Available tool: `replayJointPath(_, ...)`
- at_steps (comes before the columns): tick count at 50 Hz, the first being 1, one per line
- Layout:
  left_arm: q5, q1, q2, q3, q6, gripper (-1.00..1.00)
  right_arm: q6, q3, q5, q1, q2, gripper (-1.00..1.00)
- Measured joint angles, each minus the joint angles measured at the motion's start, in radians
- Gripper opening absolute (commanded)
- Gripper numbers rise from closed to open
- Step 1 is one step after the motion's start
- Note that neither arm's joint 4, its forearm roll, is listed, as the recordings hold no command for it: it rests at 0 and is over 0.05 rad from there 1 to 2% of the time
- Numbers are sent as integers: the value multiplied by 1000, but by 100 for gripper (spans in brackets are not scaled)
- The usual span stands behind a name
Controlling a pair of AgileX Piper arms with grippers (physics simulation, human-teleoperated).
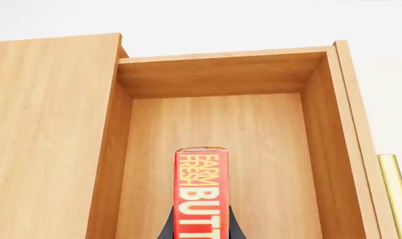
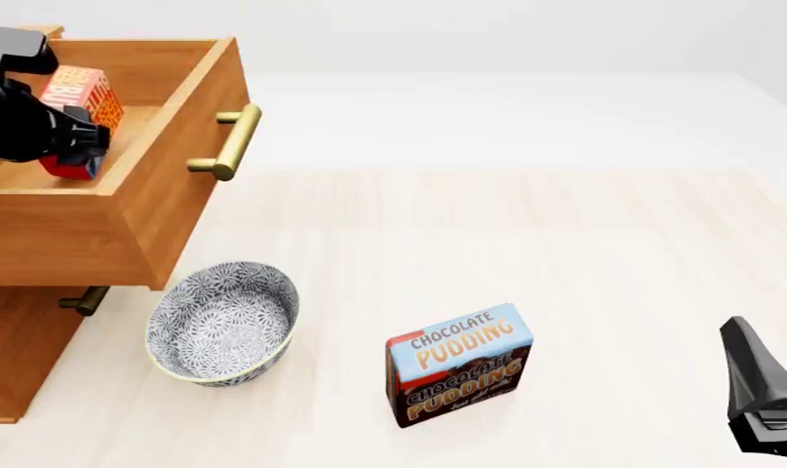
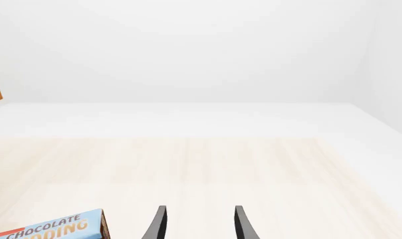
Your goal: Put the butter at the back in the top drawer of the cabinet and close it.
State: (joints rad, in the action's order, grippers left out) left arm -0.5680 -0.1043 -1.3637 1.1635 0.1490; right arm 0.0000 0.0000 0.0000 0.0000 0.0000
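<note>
The top drawer of the cabinet stood pulled out. The left gripper was clamped on the butter, held over the drawer floor inside. The right gripper hung with fingers spread, holding nothing, near the table's front right corner.

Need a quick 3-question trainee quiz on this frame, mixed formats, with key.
1. True or false: the top drawer is pulled open.
2. What does the left gripper hold? A) pudding box B) butter C) bowl
3. Fill in: the patterned bowl stands on the table in front of the ____.

Key: 1 true. 2 B: the butter is clamped between the fingers over the open drawer. 3 cabinet.
The right gripper is open and holds nothing.
</note>
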Motion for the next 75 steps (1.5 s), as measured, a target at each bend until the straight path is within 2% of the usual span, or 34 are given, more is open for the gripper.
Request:
replayJointPath(13,8,-1,2,-5,-4,-100,0,0,0,0,0,100)
replayJointPath(14,8,-1,2,-5,-4,100,0,0,0,0,0,100)
replayJointPath(38,-15,6,27,20,-6,100,0,0,0,0,0,100)
replayJointPath(59,-172,86,157,171,-43,100,0,0,0,0,0,100)
replayJointPath(75,-249,144,234,247,-65,100,0,0,0,0,0,100)
